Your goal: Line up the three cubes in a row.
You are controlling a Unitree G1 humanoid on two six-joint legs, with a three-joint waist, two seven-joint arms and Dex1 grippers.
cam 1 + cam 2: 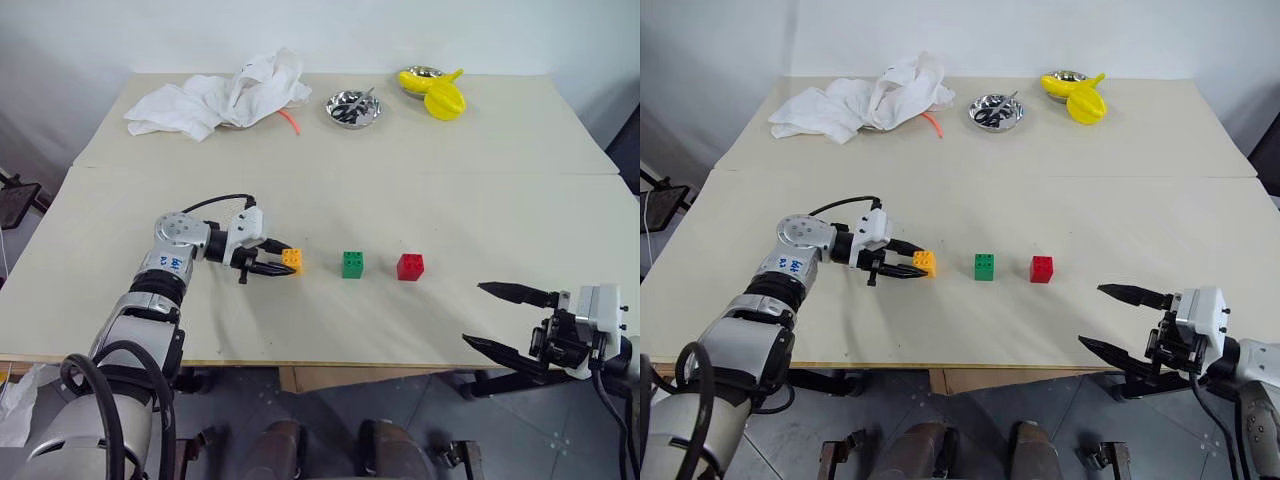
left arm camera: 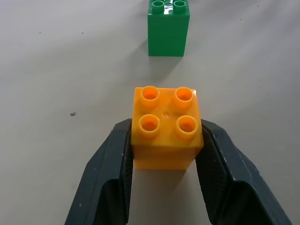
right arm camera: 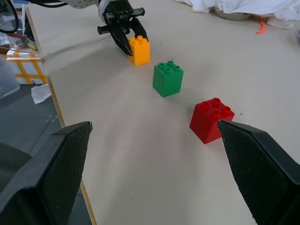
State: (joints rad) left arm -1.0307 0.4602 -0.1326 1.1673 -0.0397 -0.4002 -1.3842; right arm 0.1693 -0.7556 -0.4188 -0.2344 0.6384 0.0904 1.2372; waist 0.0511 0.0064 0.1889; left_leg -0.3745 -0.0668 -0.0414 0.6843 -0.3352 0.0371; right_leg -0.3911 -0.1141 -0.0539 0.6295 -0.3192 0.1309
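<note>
A pale beige tabletop [image 1: 420,190] holds 3 small studded plastic building-brick cubes standing in a row near its front edge. The orange cube [image 1: 292,261] is on the robot's left, the green cube [image 1: 353,264] sits in the middle, and the red cube [image 1: 410,266] is on the right, each apart from its neighbour with studs facing up.

The left gripper [image 1: 276,260], with 2 black fingers, reaches in from the left and is clamped on the orange cube, 1 finger pressed against each side of it; the cube rests on the table.

The right gripper [image 1: 492,315] hovers off the table's front right edge, its 2 black fingers spread wide apart and holding nothing, well away from the red cube.

At the far side of the table lie a crumpled white cloth [image 1: 220,98], a round metal dish [image 1: 353,108] holding scissors, and yellow plastic toy pieces [image 1: 443,96] against a second metal bowl.
</note>
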